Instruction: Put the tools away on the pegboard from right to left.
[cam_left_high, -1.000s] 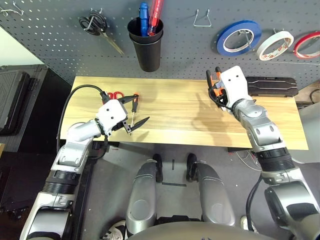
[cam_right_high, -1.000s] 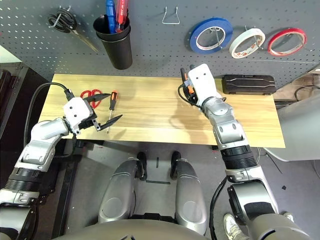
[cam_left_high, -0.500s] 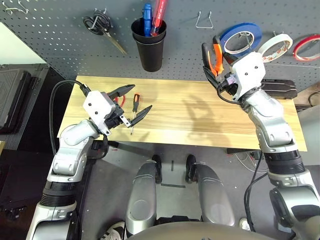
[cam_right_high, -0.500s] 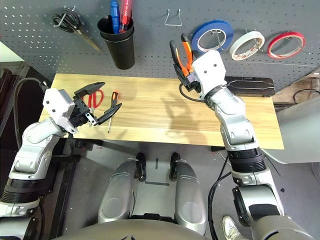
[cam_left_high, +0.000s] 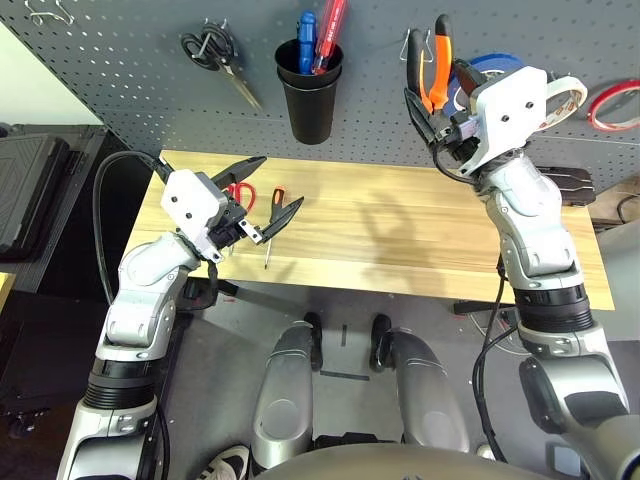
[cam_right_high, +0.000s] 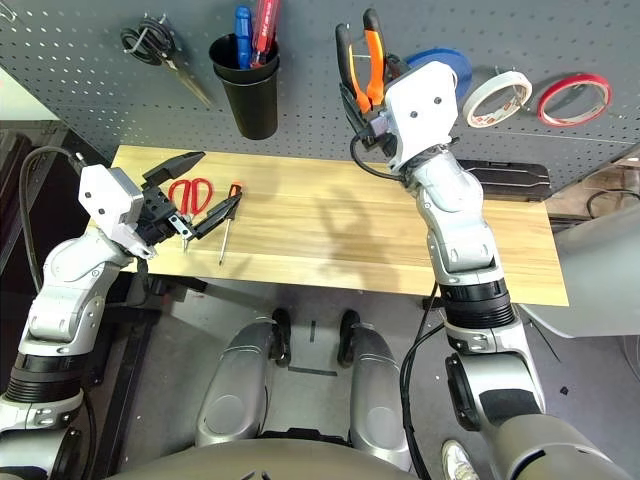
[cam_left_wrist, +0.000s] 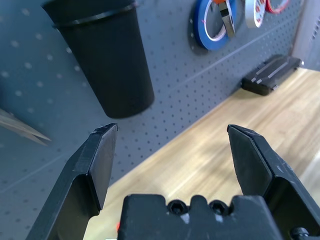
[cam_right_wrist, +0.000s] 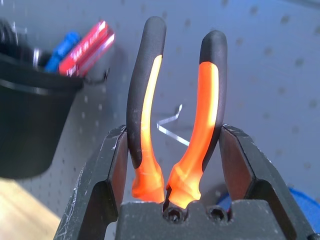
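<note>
The right gripper (cam_right_wrist: 172, 150) has its 2 jaws clamped on the handles of the orange-and-black pliers (cam_right_wrist: 145, 115), held up at the pegboard (cam_left_high: 160, 100) with the handles pointing upward, near the empty wire hook (cam_right_wrist: 172, 125). Over the table (cam_left_high: 350, 220), the left gripper (cam_left_wrist: 172, 130) has its 2 jaws wide apart with nothing between them; the red scissors (cam_right_high: 190, 197) and the screwdriver (cam_right_high: 228, 218) lie on the wood near it. The white tape roll (cam_right_high: 497, 99) hangs between the blue roll (cam_right_high: 447, 66) and the red roll (cam_right_high: 574, 100).

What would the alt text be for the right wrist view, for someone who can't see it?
Pliers with spread orange-and-black handles are held in a black gripper, before a grey pegboard with a metal hook behind.
</note>
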